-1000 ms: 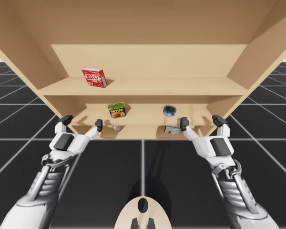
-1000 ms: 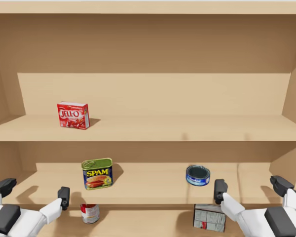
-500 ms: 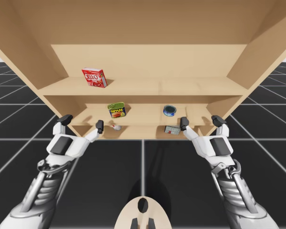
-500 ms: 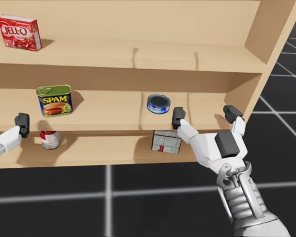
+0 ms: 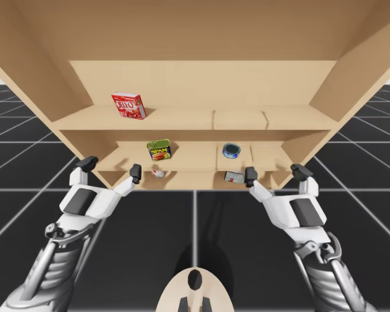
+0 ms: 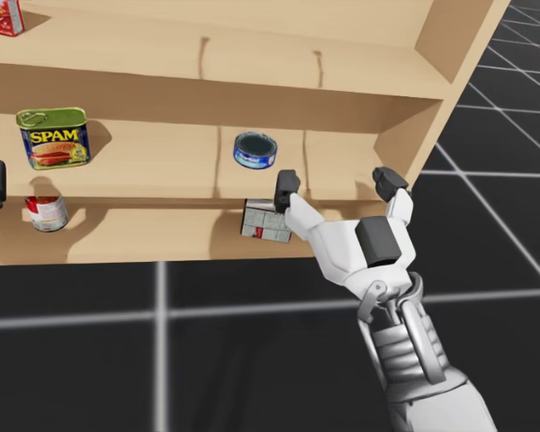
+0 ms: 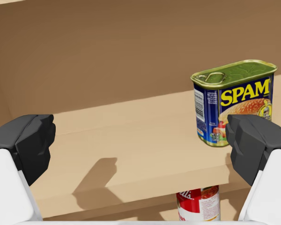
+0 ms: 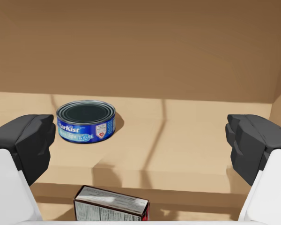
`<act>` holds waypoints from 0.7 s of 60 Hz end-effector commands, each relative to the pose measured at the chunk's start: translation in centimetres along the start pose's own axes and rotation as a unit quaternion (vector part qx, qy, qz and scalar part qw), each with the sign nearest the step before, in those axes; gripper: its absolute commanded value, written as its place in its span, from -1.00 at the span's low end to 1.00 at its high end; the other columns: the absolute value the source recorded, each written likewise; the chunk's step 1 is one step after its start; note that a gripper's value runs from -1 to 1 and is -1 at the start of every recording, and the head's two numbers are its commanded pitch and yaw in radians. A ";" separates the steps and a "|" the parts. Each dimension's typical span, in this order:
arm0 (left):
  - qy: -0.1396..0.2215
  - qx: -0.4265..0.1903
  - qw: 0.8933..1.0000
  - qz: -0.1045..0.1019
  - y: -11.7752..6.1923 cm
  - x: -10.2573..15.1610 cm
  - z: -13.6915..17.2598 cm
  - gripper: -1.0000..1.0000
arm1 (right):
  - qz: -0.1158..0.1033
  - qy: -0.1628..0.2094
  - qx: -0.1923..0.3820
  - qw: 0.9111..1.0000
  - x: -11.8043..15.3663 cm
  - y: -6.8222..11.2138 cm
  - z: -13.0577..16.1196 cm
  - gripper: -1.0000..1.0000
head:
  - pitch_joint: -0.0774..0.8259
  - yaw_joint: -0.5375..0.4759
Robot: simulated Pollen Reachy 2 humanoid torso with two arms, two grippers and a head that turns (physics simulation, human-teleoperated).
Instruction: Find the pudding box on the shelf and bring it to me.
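Note:
A grey rectangular box (image 5: pixel 233 176) (image 6: pixel 266 221) lies on the lowest shelf board, under the front of my right gripper (image 8: pixel 140 140) in the right wrist view, where the grey box (image 8: pixel 111 204) shows its top. My right gripper (image 5: pixel 275 173) (image 6: pixel 338 183) is open in front of the shelf, with one finger just beside the box. On the upper shelf at the left stands a red box (image 5: pixel 128 105) (image 6: pixel 0 16). My left gripper (image 5: pixel 110 167) (image 7: pixel 140 140) is open, level with the middle shelf, holding nothing.
The middle shelf bears a green-topped tin (image 5: pixel 159 150) (image 6: pixel 54 138) (image 7: pixel 234 101) and a flat blue can (image 5: pixel 231 151) (image 6: pixel 255 150) (image 8: pixel 86 122). A red and white can (image 5: pixel 158 173) (image 6: pixel 46 212) (image 7: pixel 199 203) stands on the lowest board. The shelf's side wall (image 6: pixel 450 54) rises to the right of my right gripper.
My head has turned down and to the right. My right gripper has drawn slightly down and back from the shelf. My left gripper has hardly moved.

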 end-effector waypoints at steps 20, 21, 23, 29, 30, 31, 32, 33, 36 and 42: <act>-0.006 -0.003 1.000 0.006 0.1 0.1 0.0 -1.00 | -0.087 0.098 -0.017 0.991 -4.5 7.5 4.3 -1.00 | 0.45 -0.46; -0.006 -0.003 1.000 0.006 0.1 0.1 0.0 -1.00 | -0.090 0.100 -0.017 0.991 -4.7 7.6 4.2 -1.00 | 0.45 -0.46; -0.007 -0.003 1.000 0.005 0.1 0.1 0.0 -1.00 | -0.092 0.104 -0.018 0.990 -5.0 7.8 3.9 -1.00 | 0.45 -0.45; -0.009 -0.001 1.000 0.000 0.0 0.1 0.0 -1.00 | -0.097 0.114 -0.029 0.988 -6.6 8.6 2.5 -1.00 | 0.45 -0.45; -0.009 -0.001 1.000 0.000 0.0 0.1 0.0 -1.00 | -0.097 0.114 -0.031 0.988 -6.7 8.7 2.3 -1.00 | 0.45 -0.45; -0.009 -0.001 1.000 0.000 0.0 0.1 0.0 -1.00 | -0.095 0.115 -0.034 0.988 -7.0 8.8 2.0 -1.00 | 0.45 -0.45; -0.009 -0.001 1.000 -0.001 0.0 0.1 0.0 -1.00 | -0.092 0.113 -0.038 0.988 -7.2 8.9 1.7 -1.00 | 0.45 -0.45; -0.009 -0.001 1.000 -0.002 0.0 0.1 0.0 -1.00 | -0.090 0.113 -0.041 0.989 -7.3 8.9 1.5 -1.00 | 0.45 -0.45; -0.009 0.000 1.000 -0.003 0.0 0.1 0.1 -1.00 | -0.085 0.114 -0.053 0.988 -7.9 9.2 0.8 -1.00 | 0.45 -0.44; -0.011 0.003 1.000 -0.006 -0.1 0.1 0.1 -1.00 | -0.087 0.128 -0.061 0.986 -8.7 9.6 -0.3 -1.00 | 0.45 -0.44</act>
